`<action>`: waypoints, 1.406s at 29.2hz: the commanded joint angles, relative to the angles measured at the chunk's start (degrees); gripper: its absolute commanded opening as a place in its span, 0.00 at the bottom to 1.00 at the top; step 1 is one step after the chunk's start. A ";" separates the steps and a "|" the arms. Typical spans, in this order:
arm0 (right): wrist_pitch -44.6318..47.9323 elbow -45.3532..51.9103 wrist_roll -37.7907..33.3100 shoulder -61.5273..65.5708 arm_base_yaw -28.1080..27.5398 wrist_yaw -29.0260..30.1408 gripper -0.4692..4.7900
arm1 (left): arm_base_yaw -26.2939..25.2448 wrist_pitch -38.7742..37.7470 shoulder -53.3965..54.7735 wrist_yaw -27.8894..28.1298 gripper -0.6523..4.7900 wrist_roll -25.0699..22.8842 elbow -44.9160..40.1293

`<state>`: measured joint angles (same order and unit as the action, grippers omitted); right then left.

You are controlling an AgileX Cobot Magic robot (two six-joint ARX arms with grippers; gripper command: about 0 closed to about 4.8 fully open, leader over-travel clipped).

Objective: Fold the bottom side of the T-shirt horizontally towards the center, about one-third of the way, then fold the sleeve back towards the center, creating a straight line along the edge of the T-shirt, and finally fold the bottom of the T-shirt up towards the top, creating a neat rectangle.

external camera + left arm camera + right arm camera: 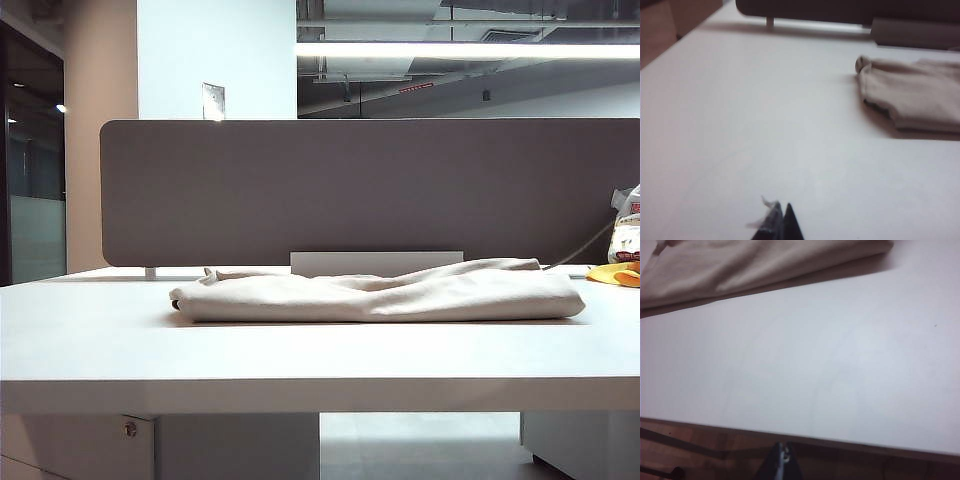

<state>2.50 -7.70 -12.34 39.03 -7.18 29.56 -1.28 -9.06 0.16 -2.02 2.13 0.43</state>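
Tabletop (100, 340) in white is seen carrying the T-shirt (380, 292), folded into a long beige bundle lying in front of the grey divider panel (360, 190), with a yellow-orange item (615, 273) near its right end. The left gripper (781, 220) is held over bare tabletop, well apart from the T-shirt, its fingers pressed together on nothing. The right gripper (782, 462) is held off the near tabletop edge, fingers likewise closed and empty.

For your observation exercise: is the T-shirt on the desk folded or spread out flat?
Folded. The T-shirt lies as a compact layered bundle, stacked edges visible at its end, on the desk. Both grippers, left and right, are clear of it.
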 commanded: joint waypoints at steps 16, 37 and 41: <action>0.74 -0.31 1.90 0.00 0.22 -1.75 0.08 | 0.63 -1.60 0.02 3.13 0.11 -0.02 -0.02; -3.89 6.80 15.08 -35.45 13.38 -32.63 0.08 | 0.61 -1.60 0.02 3.13 0.11 0.00 -0.02; -4.72 7.41 15.41 -38.45 10.23 -32.68 0.08 | 0.63 -1.60 0.02 3.10 0.11 0.00 -0.02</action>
<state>-2.83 -0.54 2.66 0.99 3.57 -3.01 -0.54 -9.67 0.19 0.86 2.17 0.51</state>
